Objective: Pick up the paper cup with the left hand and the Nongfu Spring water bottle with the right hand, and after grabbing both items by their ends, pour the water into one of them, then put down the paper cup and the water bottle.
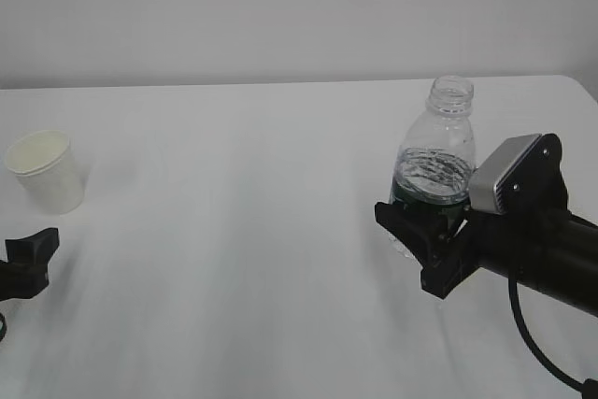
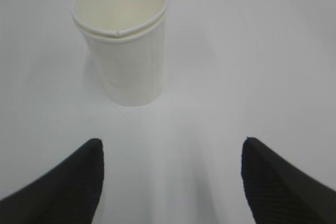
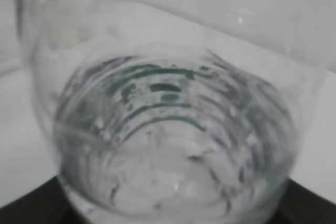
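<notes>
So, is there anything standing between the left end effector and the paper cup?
Nothing visible does. In the left wrist view, only bare white table lies between the open left end effector and the paper cup, which stands upright ahead, slightly left of centre.

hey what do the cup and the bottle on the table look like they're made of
The paper cup looks like matte white paper: opaque wall, rolled rim, cream inside. The water bottle looks like thin clear plastic, glossy, with moulded ribs, a threaded neck and a dark green label band; the table shows through its wall. The right claw is closed around its lower part.
</notes>
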`<action>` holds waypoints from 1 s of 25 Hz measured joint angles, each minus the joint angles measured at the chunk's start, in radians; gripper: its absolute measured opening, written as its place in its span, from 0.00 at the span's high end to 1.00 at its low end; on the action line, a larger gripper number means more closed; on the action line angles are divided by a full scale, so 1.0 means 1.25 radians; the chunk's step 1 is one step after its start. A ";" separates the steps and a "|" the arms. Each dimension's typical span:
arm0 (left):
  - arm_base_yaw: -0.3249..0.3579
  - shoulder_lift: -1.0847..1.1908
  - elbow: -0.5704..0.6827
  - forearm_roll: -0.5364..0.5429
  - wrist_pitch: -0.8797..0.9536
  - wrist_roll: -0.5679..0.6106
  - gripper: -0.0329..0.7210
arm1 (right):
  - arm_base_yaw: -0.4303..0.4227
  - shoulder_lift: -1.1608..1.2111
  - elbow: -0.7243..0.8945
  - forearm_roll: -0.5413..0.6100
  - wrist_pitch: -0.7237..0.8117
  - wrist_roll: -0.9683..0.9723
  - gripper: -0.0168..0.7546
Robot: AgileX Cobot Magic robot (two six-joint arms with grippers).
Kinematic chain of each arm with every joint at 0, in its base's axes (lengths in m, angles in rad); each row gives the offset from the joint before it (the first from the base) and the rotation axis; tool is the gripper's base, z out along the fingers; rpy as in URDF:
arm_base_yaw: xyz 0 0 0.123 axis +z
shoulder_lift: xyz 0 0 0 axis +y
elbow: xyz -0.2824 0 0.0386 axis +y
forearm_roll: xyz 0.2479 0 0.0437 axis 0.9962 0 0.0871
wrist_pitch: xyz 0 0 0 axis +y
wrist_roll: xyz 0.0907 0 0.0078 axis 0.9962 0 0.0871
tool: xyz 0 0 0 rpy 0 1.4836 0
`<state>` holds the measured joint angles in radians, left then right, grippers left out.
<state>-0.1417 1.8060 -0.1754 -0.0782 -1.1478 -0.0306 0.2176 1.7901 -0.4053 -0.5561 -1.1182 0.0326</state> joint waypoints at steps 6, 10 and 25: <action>0.000 0.037 -0.036 -0.003 -0.001 0.000 0.18 | 0.000 0.000 0.000 -0.001 0.000 0.000 0.38; 0.000 0.059 -0.050 -0.011 -0.003 0.000 0.18 | 0.000 0.000 0.000 -0.001 0.000 0.000 0.38; 0.004 0.081 -0.099 -0.044 -0.004 0.012 0.18 | 0.000 0.000 0.000 -0.007 0.000 0.000 0.38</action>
<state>-0.1362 1.9076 -0.2988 -0.1331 -1.1533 -0.0157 0.2176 1.7901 -0.4053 -0.5644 -1.1182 0.0326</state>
